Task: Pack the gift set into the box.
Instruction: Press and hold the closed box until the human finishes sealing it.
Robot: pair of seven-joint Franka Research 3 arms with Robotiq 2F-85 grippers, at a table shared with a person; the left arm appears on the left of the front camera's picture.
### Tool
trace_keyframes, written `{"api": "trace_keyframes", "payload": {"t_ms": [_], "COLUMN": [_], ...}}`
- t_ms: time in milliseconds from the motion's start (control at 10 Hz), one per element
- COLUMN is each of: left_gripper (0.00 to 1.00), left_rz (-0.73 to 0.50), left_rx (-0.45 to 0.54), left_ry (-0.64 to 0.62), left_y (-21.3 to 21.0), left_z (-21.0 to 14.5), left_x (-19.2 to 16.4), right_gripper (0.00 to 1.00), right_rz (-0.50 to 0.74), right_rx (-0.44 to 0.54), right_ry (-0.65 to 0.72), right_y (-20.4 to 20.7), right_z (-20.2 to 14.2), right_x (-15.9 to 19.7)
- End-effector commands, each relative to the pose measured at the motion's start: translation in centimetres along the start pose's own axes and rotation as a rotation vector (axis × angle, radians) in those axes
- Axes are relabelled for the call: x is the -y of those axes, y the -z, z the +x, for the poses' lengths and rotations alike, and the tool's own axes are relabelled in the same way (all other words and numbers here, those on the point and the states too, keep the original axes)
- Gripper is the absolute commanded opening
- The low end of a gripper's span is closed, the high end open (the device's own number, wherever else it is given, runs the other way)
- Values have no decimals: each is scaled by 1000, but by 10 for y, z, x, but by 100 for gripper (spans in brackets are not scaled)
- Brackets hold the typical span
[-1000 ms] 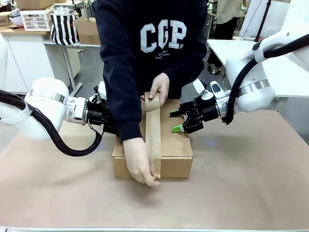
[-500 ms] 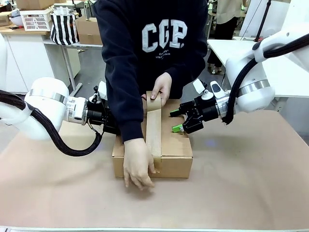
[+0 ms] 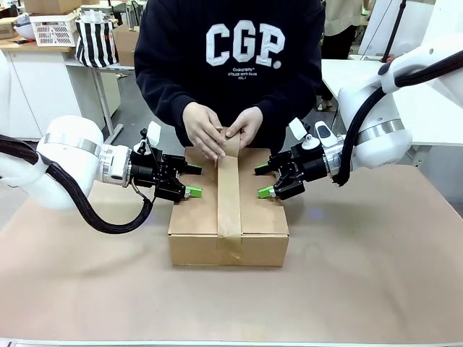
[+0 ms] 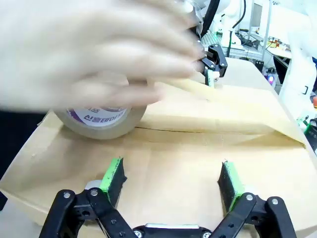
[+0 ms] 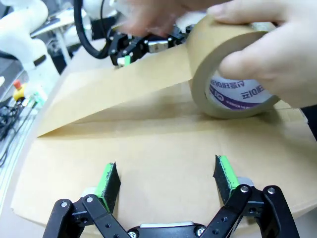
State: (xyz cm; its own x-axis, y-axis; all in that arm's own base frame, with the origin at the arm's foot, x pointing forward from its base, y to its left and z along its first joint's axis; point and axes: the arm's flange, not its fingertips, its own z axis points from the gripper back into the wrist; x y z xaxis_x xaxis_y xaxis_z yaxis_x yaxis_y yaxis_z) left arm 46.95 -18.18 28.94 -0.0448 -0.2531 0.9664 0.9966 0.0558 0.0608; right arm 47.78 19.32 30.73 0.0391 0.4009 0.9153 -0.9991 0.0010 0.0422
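The box lies shut in the middle of the table, with a strip of brown tape running along its centre seam and over its near edge. At the far end both of the person's hands hold a tape roll on the lid. My left gripper is open over the box's left top, pads apart above the cardboard. Over the right top, my right gripper is also open and holds nothing. Each wrist view shows its own gripper, left and right, and the roll. The gift set is hidden.
Brown paper covers the table, with free room in front of the box and on both sides. The person stands close against the far edge. Behind are a white basket, a striped bag and a white table.
The person's hand that was pressing tape over the box's near edge has drawn back to the far end, and both hands now hold the roll. Neither arm has moved.
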Motion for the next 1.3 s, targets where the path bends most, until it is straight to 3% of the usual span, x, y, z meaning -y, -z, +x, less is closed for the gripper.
{"api": "trace_keyframes", "payload": {"t_ms": [0,1200], "left_gripper": [100,100], "left_rz": [3,3], "left_rx": [-8,-8], "left_ry": [12,12], "left_y": [-2,-2], "left_z": [-4,-4], "left_x": [3,3], "right_gripper": [100,100], "right_rz": [-2,-2], "right_rx": [-5,-5], "right_ry": [2,2], "right_y": [1,1], "right_z": [-2,-2], "right_x": [0,0]}}
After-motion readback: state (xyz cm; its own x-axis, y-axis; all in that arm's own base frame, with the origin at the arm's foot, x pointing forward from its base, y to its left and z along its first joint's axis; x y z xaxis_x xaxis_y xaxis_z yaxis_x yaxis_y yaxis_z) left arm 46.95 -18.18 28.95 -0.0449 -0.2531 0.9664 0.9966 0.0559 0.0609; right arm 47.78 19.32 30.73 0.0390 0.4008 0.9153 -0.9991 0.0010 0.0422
